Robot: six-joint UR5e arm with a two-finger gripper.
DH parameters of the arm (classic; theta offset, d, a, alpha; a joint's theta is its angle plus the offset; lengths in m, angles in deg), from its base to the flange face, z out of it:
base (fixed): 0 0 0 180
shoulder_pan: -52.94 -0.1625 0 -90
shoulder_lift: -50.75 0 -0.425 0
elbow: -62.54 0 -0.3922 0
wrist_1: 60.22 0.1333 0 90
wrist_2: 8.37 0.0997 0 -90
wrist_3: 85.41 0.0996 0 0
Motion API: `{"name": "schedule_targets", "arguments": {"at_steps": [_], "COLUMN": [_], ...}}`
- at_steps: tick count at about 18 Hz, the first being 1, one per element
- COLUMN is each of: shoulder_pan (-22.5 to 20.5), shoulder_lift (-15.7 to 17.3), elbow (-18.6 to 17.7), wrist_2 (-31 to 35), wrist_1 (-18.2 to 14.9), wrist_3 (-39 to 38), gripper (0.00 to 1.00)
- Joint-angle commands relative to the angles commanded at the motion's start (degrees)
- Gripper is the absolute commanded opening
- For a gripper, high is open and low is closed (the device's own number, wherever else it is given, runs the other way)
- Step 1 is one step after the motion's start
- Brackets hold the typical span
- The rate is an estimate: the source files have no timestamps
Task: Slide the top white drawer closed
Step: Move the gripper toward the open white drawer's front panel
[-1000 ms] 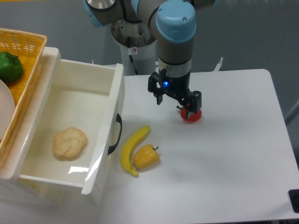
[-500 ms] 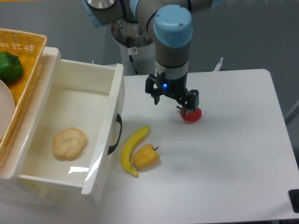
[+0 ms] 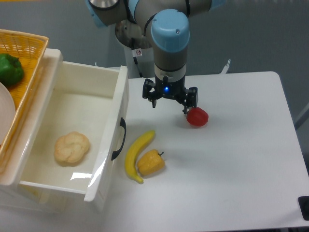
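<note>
The top white drawer [image 3: 72, 140] stands pulled fully out, a bread roll [image 3: 72, 147] inside, its closing not yet begun. Right of the drawer's handle [image 3: 119, 139], the gripper [image 3: 170, 102] hovers with jaws apart, holding nothing.

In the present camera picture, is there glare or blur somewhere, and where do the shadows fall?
In the camera view, glare sits on the glossy front of the top white drawer, near its lower corner. The gripper and the banana look sharp, without motion blur. Soft, faint shadows lie on the table beside the banana, the yellow pepper and the red tomato.
</note>
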Motion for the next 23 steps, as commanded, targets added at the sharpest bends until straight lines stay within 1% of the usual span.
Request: {"name": "schedule_targets", "arguments": {"at_steps": [3, 9, 13, 16, 21, 23], "shoulder_pan": [0.09, 0.35, 1.05, 1.06, -0.08, -0.26], "shoulder_lift": [-0.53, -3.6, -7.29, -9.49, -10.1, -10.72], "elbow": [0.08, 1.05, 1.57, 3.68, 4.3, 4.3], "wrist_2": [-0.26, -0.7, -1.05, -5.52, -10.63, -11.16], "wrist_1": [0.09, 0.0, 4.04, 4.22, 4.22, 4.22], "wrist_3": [-3.27, -3.89, -3.9, -4.16, -4.25, -4.25], "gripper": [1.0, 1.0, 1.0, 1.0, 1.0, 1.0]}}
